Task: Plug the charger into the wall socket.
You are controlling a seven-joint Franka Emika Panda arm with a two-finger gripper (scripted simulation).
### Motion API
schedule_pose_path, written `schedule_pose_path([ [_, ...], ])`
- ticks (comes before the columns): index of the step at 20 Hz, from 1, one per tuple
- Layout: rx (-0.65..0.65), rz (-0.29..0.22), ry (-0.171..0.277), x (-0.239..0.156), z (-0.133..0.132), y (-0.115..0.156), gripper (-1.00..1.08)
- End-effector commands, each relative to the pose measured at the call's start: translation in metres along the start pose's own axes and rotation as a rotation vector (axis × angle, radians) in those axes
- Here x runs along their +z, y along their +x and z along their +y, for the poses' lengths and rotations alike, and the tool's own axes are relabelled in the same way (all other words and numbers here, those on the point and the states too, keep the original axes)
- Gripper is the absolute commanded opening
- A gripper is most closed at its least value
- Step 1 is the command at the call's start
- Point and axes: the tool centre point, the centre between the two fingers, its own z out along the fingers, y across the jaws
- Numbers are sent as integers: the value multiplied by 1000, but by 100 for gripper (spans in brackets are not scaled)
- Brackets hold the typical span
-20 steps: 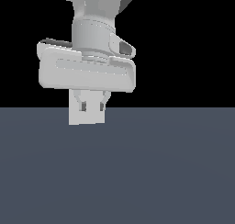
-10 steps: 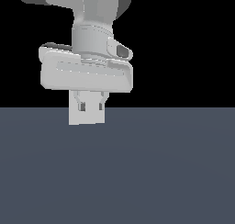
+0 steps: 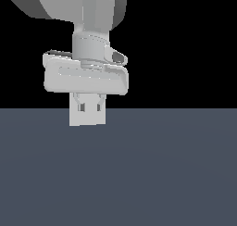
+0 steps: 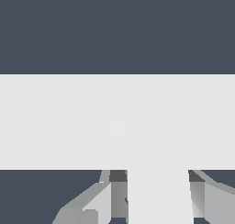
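No readable text, label, brand, number or sign appears in either view, neither on the pincer (image 3: 88,110), the white surfaces, nor the counter (image 3: 139,174).

One gripper (image 3: 88,110) – one charger (image 3: 87,118) between its fingers, one wall socket (image 4: 69,122) – one dark floor (image 3: 162,174)

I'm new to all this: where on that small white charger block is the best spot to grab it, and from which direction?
Probably by its two flat, parallel side faces, coming straight down from above. The charger is a small block with no handle, and the gripper already holds it between its fingers, which point down.
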Motion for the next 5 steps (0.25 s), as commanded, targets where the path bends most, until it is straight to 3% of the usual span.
schedule_pose_path([
  [1, 0, 0, 0, 1, 0, 4, -100],
  [5, 0, 0, 0, 1, 0, 5, -100],
])
